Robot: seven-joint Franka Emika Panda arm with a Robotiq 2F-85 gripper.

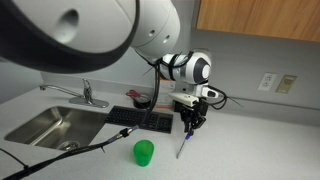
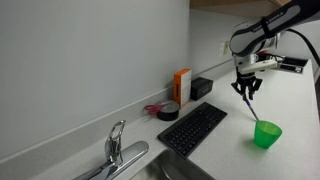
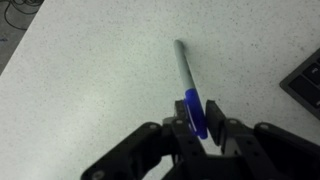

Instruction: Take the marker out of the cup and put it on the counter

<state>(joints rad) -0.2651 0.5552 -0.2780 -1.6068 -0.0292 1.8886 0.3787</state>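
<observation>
Speckled grey-white table (image 1: 262, 142) carries, in an exterior view, a steel sink (image 1: 45, 125), a dark keyboard (image 1: 140, 118) and the green cup (image 1: 144, 152). Just right of the cup, the end effector (image 1: 188, 124) is letting go of the blue marker (image 1: 183, 143), which hangs outside the cup, tip perhaps touching the table.

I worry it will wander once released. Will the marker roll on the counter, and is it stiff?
Probably stiff: the marker juts straight from the gripper without sagging. Likely light, since a pinch at one end held it. Its slim round barrel may well roll on the flat, smooth counter.
</observation>
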